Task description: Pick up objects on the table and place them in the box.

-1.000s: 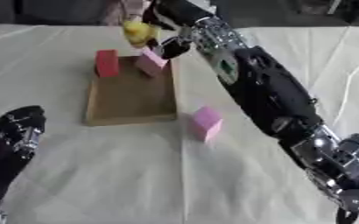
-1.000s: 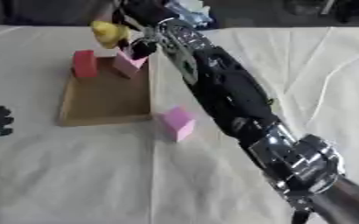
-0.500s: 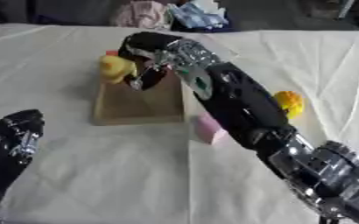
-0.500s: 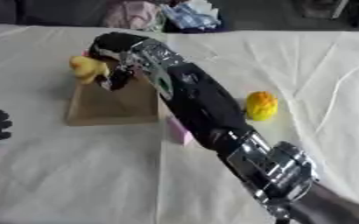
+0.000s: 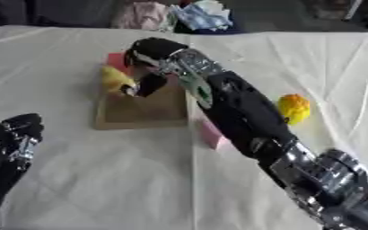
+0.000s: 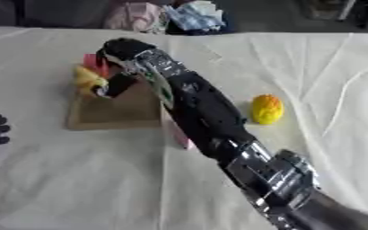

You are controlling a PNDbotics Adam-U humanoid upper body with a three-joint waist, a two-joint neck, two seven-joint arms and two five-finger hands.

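We hold the yellow toy (image 5: 115, 79) in our right hand (image 5: 149, 67) at the box's (image 5: 144, 112) ten o'clock; we should centre it before releasing.

A white tablecloth (image 5: 77, 179) is spread across the whole work surface, and long creases are seen running through it. Beyond the far edge of the tablecloth, a heap of crumpled fabric is piled against a dark background: a pinkish piece (image 5: 140, 15) lies to the left, and a pale blue and white piece (image 5: 204, 17) is set just beside it on the right.
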